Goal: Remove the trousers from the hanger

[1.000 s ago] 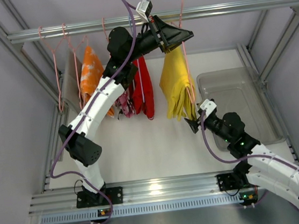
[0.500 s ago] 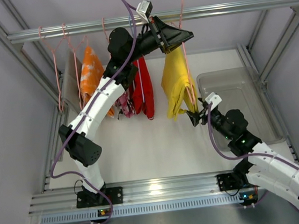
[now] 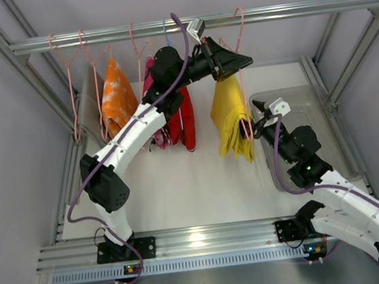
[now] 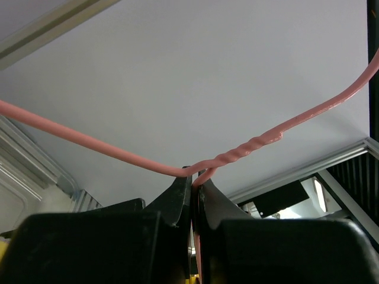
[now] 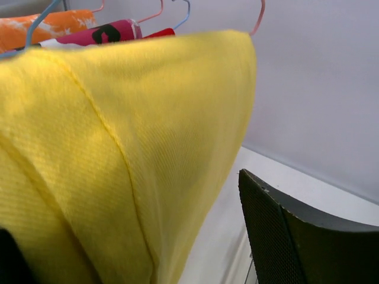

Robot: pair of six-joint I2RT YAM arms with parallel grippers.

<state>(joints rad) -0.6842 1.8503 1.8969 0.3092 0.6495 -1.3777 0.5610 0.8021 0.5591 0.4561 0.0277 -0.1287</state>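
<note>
The yellow trousers (image 3: 231, 113) hang folded over the pale pink hanger (image 3: 246, 118), whose hook (image 3: 238, 14) is by the top rail. My left gripper (image 3: 229, 58) is shut on the hanger's neck just below the twisted wire (image 4: 249, 148), which shows in the left wrist view between the tips (image 4: 192, 177). My right gripper (image 3: 255, 126) is at the trousers' lower right edge. It is open in the right wrist view (image 5: 127, 213). The yellow cloth (image 5: 118, 118) lies between its fingers, and the right finger (image 5: 284, 236) stands apart from it.
A clear plastic bin (image 3: 308, 101) sits on the table at the right, under the right arm. On the rail (image 3: 95, 36) hang an orange-and-white garment (image 3: 114, 96), a red garment (image 3: 185, 118), a blue hanger (image 3: 166, 29) and bare pink hangers (image 3: 69, 80).
The left arm has carried the hanger and trousers to the right, and the hook is lower, by the rail. The right gripper has moved up and right to the trousers' edge.
</note>
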